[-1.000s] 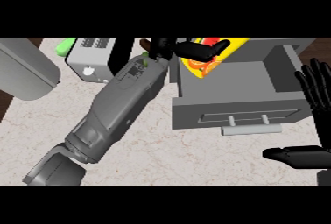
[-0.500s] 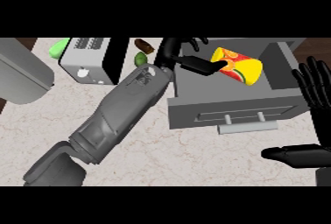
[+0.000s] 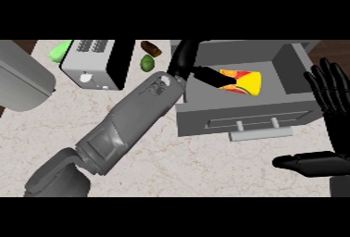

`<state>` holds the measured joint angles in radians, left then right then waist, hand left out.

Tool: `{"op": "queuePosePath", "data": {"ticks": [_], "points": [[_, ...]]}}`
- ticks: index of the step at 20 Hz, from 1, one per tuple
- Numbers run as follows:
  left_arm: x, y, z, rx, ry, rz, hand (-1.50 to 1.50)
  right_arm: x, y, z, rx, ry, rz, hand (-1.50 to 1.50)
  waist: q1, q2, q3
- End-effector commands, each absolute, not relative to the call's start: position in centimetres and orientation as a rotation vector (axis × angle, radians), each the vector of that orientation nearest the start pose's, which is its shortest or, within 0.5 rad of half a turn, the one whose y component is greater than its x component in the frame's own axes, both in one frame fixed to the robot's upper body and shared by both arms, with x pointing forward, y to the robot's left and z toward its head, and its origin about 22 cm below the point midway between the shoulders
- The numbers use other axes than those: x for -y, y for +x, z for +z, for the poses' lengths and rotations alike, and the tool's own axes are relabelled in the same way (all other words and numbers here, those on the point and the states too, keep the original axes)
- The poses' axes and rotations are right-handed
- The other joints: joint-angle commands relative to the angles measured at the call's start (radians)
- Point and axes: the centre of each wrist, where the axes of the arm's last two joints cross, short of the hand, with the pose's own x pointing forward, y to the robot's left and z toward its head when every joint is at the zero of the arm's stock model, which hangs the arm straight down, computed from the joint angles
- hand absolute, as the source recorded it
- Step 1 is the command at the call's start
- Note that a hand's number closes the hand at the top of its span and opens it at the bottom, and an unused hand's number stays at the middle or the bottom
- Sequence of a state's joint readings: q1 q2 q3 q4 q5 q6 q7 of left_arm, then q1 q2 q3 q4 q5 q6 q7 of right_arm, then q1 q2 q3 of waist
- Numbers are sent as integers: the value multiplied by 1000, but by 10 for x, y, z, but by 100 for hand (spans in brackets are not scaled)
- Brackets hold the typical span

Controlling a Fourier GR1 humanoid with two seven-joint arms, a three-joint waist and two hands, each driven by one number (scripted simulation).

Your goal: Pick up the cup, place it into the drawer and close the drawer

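Taking the open drawer (image 3: 205, 111) as our landmark, we start far to its left, where a large grey rounded object (image 3: 24, 83) sits at the counter's edge. Nearer the drawer stands a toaster (image 3: 96, 65), with a light green item (image 3: 60, 50) at its far left corner. Between the toaster and the drawer we see a small green fruit (image 3: 147, 62) and a brown item (image 3: 151, 48) just behind it.

Our left forearm crosses the counter diagonally from the lower left and ends at the drawer's left wall. There our left hand (image 3: 198, 69) reaches over the wall into the compartment, its fingers open and off the cup (image 3: 242, 82), a red, yellow and green one lying tilted on its side. The cup is inside the drawer's outline, near the middle; it already rests on the drawer floor.

We judge that we are at the end of the placing step: the cup is in the drawer and already let go. The next move calls for lifting the hand clear of the walls, then pushing the front by its handle (image 3: 259, 134) to close it.

To the drawer's right, our right hand (image 3: 331, 102) rests with fingers straight and spread, holding nothing.
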<state>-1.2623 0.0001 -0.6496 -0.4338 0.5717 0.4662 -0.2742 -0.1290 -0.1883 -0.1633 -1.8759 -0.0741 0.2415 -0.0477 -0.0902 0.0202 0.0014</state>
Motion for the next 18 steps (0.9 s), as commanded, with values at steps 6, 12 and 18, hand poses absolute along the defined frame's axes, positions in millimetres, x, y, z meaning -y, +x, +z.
{"op": "queuePosePath", "data": {"ticks": [6, 12, 18], "points": [[0, 407, 120, 1950, -105, -325, -150, 281, 243, 122, 2025, 257, 290, 150, 20, -8, -1], [4, 416, 150, 1959, -129, -253, -150, 296, 222, 127, 2007, 132, 535, 150, 62, -17, -1], [-29, 422, 169, 1957, -144, -179, -150, 292, 213, 140, 1911, -14, 681, 150, 94, -26, -2]]}}
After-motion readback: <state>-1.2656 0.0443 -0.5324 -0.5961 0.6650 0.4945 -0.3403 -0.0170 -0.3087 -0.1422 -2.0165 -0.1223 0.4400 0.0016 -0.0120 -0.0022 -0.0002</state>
